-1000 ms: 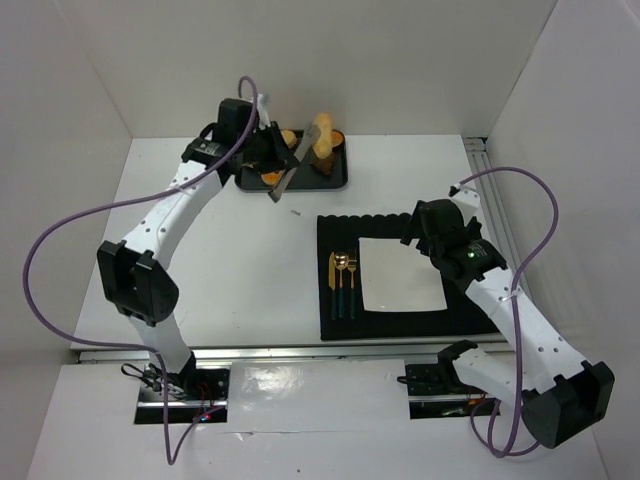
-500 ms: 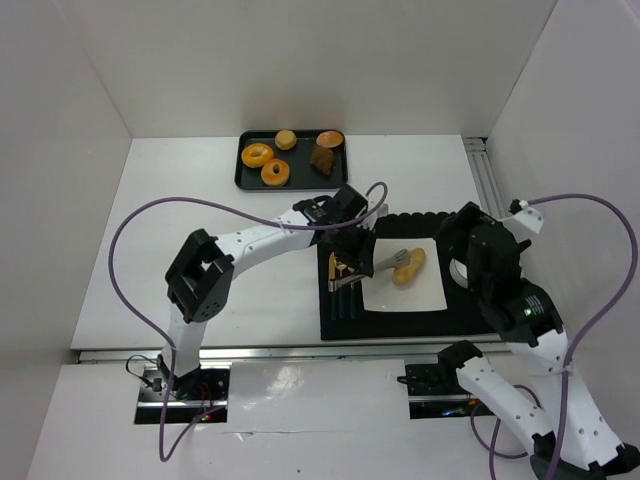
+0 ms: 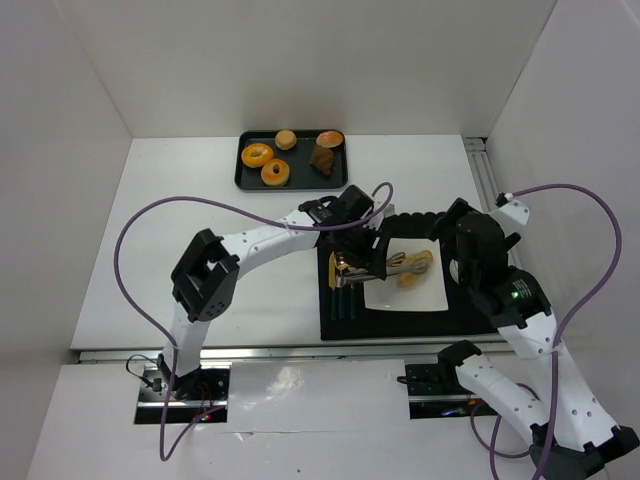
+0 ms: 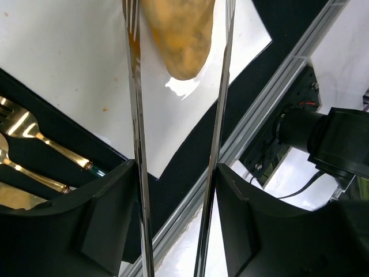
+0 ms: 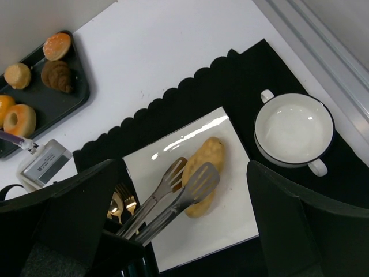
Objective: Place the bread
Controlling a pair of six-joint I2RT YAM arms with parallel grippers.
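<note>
Bright, even light; glare on plate (image 5: 196, 190)

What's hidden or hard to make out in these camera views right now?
- Left wrist view: the far end of the bread is cut off by the top edge of the frame.
- Top external view: the white bowl is largely hidden beneath the right arm.
- Right wrist view: the tongs overlap the bread, so it is unclear whether they are pinching it.
</note>
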